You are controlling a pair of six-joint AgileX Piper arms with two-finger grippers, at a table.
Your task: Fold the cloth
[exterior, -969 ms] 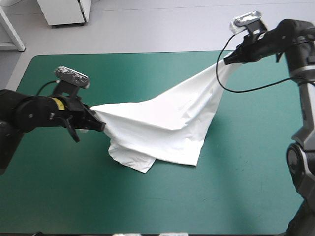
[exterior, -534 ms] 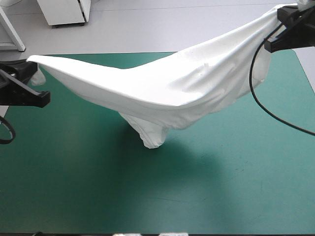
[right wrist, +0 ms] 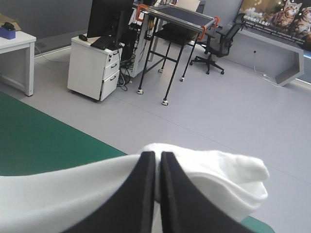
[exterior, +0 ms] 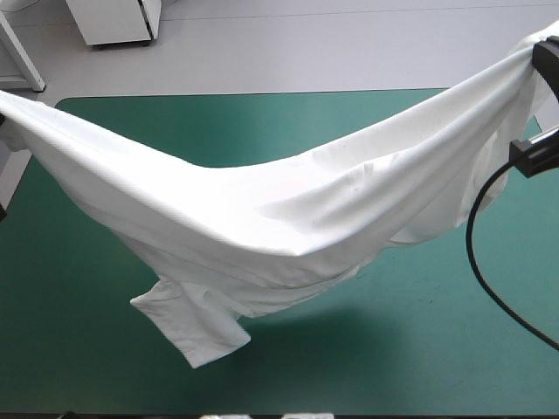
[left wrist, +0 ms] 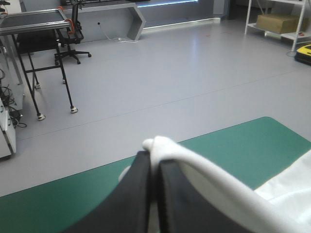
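Nearest us in the high view, the table (exterior: 410, 358) lies bare along its near edge under the teal-green cover. Just past that strip, toward the near left corner, hangs the lowest part of the T-shirt (exterior: 288, 218). We cannot tell whether this end touches the cover. Above it the white cloth stretches in one long sagging band across the table's whole width. It is lowest over the middle and rises to both sides. Its left end climbs out past the table's left edge and its right end past the right edge, close to the far right corner. Both arms are raised high and spread wide apart.

In the left wrist view we look level along the left gripper (left wrist: 154, 159). Its black fingers (left wrist: 138, 194) are pressed together on a fold of the T-shirt. The fold bulges over their tips and drapes down along one finger. Beyond them we see the cover run to the table's far edge.

In the right wrist view the right gripper (right wrist: 158, 156) is clamped the same way on the other end of the cloth. A thick white wad stands out beside one finger and a band leads off past the other. The cover shows beyond that band.
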